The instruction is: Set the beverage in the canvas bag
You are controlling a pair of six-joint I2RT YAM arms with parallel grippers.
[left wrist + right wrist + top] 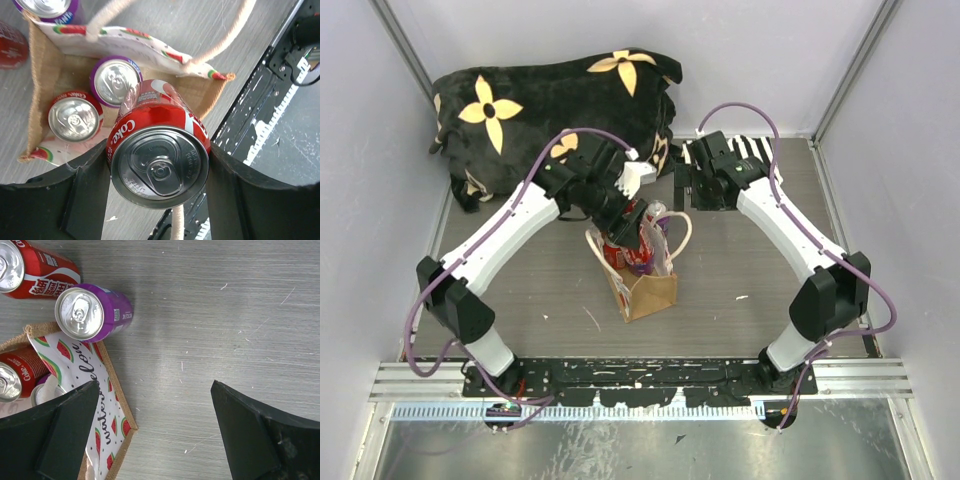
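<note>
The beverage (160,165), a red can with "Coke" in white on its side, is clamped between the left fingers (85,197), lid up, over the open mouth of the canvas bag (46,75), which stands upright near the middle of the grey worktop (225,315). Two cans already stand inside against one wall: a purple can in the bag (116,81) and a red can in the bag (75,116), touching each other, and in the right wrist view the red one also shows "Coke". The bag floor under the held can looks bare. A cream rope handle (230,35) arches over the far side of the mouth. The pale lining is printed with watermelon slices and black script in which "water" can be read. Just outside the bag stand a loose purple can (92,314) and, beside it, a loose red can (35,270) with white characters that cannot be made out. The right fingers (65,430) are spread wide apart, holding nothing, above the worktop beside the bag. A black blanket (550,100) with cream flowers lies at the back.
</note>
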